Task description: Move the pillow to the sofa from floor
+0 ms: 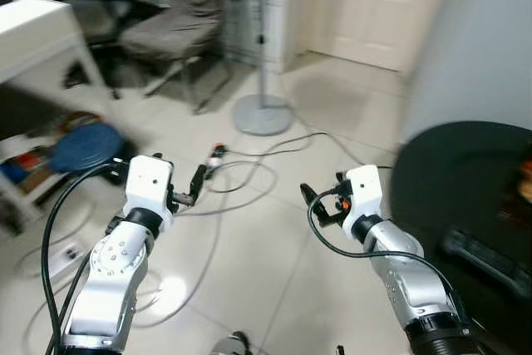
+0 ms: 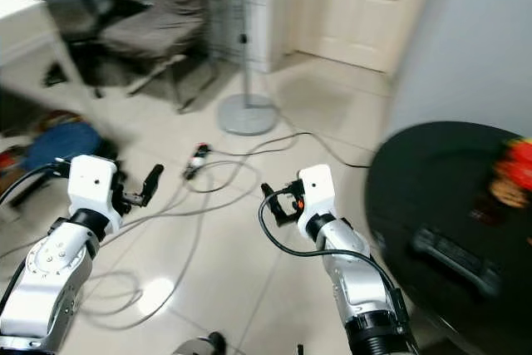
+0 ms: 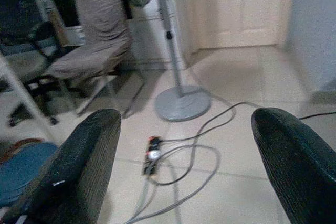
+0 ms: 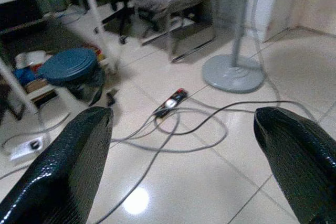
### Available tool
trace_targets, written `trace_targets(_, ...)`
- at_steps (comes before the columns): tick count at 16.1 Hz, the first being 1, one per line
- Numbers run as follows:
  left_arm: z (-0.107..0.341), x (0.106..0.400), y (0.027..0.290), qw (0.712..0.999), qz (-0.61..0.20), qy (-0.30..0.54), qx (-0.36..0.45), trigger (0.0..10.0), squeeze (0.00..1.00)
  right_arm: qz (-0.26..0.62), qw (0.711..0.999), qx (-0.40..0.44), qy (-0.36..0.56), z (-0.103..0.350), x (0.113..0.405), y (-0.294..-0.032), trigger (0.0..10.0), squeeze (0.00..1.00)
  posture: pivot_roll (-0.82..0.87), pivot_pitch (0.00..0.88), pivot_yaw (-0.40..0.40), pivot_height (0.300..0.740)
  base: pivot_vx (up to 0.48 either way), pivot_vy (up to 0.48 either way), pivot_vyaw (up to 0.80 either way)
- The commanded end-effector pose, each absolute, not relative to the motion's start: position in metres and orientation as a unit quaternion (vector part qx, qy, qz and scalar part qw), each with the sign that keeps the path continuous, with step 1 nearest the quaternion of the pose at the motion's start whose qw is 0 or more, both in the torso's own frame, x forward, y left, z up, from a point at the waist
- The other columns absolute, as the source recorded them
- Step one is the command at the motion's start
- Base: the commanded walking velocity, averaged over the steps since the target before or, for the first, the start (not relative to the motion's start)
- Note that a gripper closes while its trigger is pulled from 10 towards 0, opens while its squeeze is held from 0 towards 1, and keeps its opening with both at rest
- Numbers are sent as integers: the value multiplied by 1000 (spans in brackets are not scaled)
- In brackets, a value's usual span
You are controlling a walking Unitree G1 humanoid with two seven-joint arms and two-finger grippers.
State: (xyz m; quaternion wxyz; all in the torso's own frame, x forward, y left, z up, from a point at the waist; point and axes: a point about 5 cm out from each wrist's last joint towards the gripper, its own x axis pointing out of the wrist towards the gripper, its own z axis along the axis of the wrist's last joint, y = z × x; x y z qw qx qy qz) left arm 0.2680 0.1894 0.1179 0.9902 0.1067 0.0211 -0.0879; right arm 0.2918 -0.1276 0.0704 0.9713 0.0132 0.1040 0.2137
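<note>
i hold the left gripper and right gripper raised over the tiled floor, both spread wide and empty, ready to grasp, since i cannot yet make out any pillow.

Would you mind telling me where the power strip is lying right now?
The power strip lies on the tiled floor ahead of the robot, between the fan base and the left gripper, among looping cables.

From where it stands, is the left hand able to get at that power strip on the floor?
Probably not yet. The left hand is open and raised, while the power strip lies ahead, low on the tiles among cables; nothing blocks it.
</note>
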Motion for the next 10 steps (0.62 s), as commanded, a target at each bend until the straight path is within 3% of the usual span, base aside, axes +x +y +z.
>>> trace_targets(1, 114, 269, 192, 988, -88, 34, 119, 10000, 0, 216, 971, 7, 103, 73, 292, -127, 10000, 0, 65, 0, 31, 740, 0, 0, 800)
trace_targets(3, 109, 270, 194, 990, -78, 49, 111, 10000, 0, 225, 968, -1, 108, 73, 292, -127, 10000, 0, 58, 0, 34, 740, 0, 0, 800)
trace_targets(6, 97, 266, 190, 979, -103, 66, 164, 10000, 0, 229, 966, -8, 122, 70, 291, -128, 10000, 0, 62, 0, 26, 740, 0, 0, 800)
trace_targets(10, 99, 266, 187, 982, -95, 59, 153, 10000, 0, 233, 963, -16, 134, 67, 291, -129, 10000, 0, 70, 0, 14, 740, 0, 0, 800)
